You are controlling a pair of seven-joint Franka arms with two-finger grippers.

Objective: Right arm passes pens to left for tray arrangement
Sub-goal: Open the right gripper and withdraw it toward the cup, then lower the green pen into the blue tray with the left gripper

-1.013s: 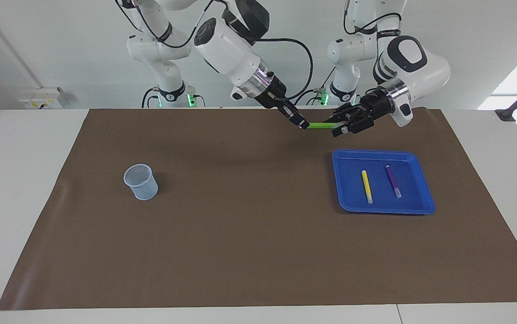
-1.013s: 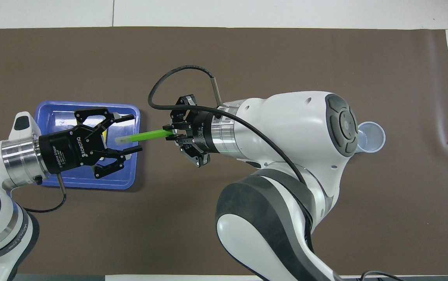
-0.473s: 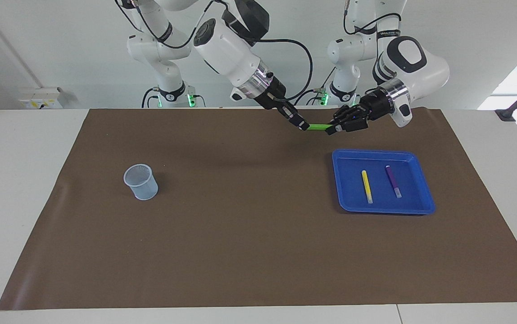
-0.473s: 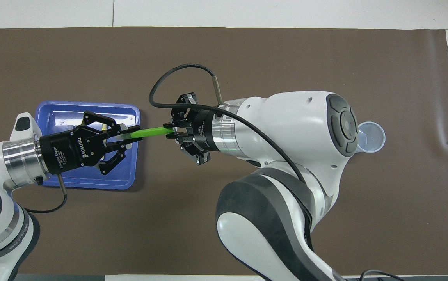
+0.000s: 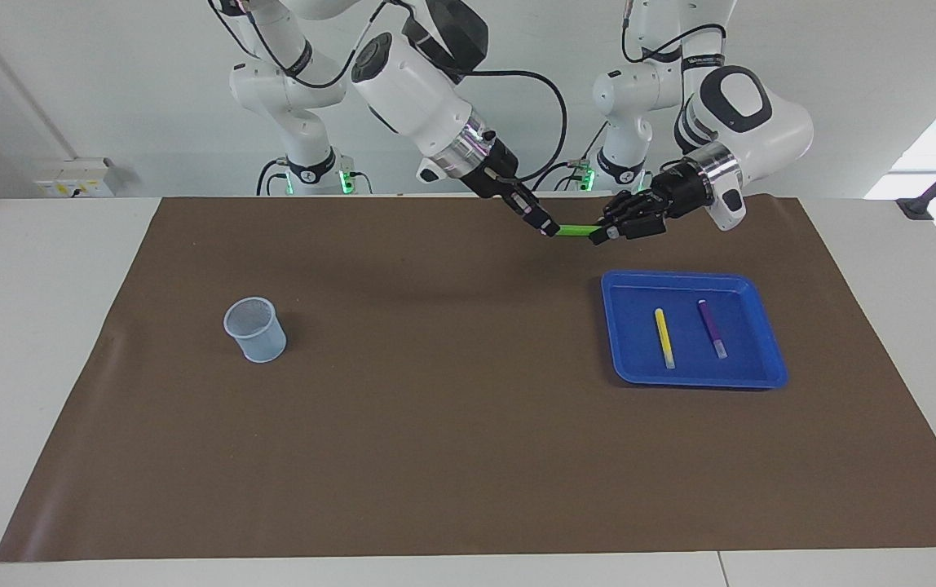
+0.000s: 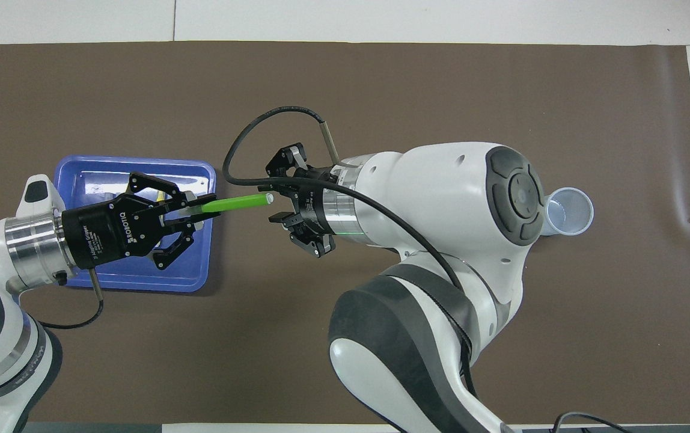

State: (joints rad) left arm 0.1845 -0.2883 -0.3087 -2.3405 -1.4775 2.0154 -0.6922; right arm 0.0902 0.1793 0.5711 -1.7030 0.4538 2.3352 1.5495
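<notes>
1. Green pen (image 6: 234, 203): held level in the air over the mat, between the two grippers, above the tray's edge toward the right arm's end. A second ago only the right gripper held it; half a second ago both did; now its free end shows bare.
2. Left gripper (image 6: 192, 211): jaws clamped on the pen's pale end; they stood wide a second ago.
3. Right gripper (image 6: 279, 204): jaws now parted, drawn just clear of the pen's tip. The handover looks complete.
4. Tray (image 5: 623, 359): on the mat at the left arm's end, holding the yellow pen (image 5: 664, 337) and purple pen (image 5: 712, 328) side by side, apart.
5. Judgement: last pen of three; what remains is laying it in the tray beside the others.
6. Mesh cup (image 5: 255, 329): upright toward the right arm's end, well apart.
</notes>
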